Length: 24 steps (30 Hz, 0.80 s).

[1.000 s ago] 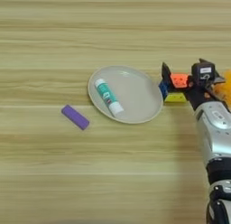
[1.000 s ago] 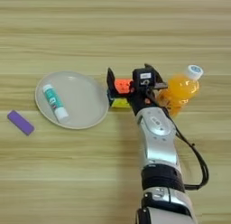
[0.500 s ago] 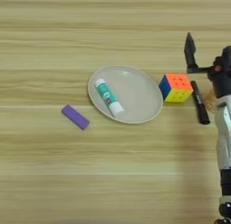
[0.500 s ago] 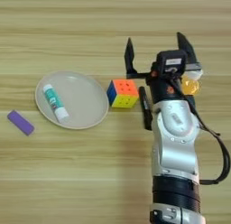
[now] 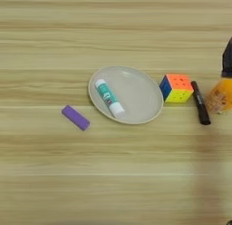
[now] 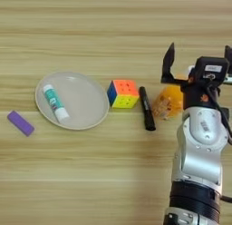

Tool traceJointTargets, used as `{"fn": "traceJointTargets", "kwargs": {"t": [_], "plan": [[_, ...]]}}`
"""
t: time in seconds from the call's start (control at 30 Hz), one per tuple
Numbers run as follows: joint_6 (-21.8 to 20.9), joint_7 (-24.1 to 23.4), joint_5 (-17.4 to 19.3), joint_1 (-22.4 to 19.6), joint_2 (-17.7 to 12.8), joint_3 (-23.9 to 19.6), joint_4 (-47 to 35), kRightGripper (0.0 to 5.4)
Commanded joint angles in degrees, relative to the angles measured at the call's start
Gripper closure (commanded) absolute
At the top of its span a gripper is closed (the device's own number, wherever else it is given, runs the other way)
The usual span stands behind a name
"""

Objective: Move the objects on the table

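Right gripper (image 6: 197,61) hangs w/ fingers spread wide, above the juice bottle (image 6: 168,101). Bottle sits at table (image 6: 113,174) right, marker (image 6: 146,108) just left of it, cube (image 6: 123,93) next, beside the plate (image 6: 88,117). Glue stick (image 6: 55,102) on plate; purple block (image 6: 20,123) far left.

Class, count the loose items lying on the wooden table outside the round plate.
4: purple block left of the plate; multicoloured puzzle cube, black marker pen and orange juice bottle to its right.
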Motion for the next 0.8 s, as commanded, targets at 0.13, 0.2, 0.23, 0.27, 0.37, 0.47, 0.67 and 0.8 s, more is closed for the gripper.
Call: {"fn": "traceJointTargets", "kwargs": {"t": [0.13, 0.2, 0.23, 0.27, 0.37, 0.47, 0.67, 0.8], "plan": [[1.5, 0.2, 1.2, -4.5, -3.6, -0.4, 4.3, 0.04], [2.3, 0.7, 2.1, -5.1, -3.8, -0.7, 6.4, 0.04], [2.4, 0.7, 2.4, -5.4, -4.0, -0.9, 7.5, 0.04], [2.4, 0.6, 2.4, -5.6, -4.3, -1.1, 8.4, 0.04], [2.5, 0.9, 3.5, -6.2, -4.5, -1.3, 10.4, 0.04], [2.4, 1.1, 3.8, -6.8, -4.9, -1.1, 12.6, 0.04], [2.0, 1.7, 4.0, -8.2, -5.3, -0.8, 17.2, 0.04], [1.9, 2.7, 3.9, -8.9, -5.2, 0.3, 19.7, 0.04]]}}
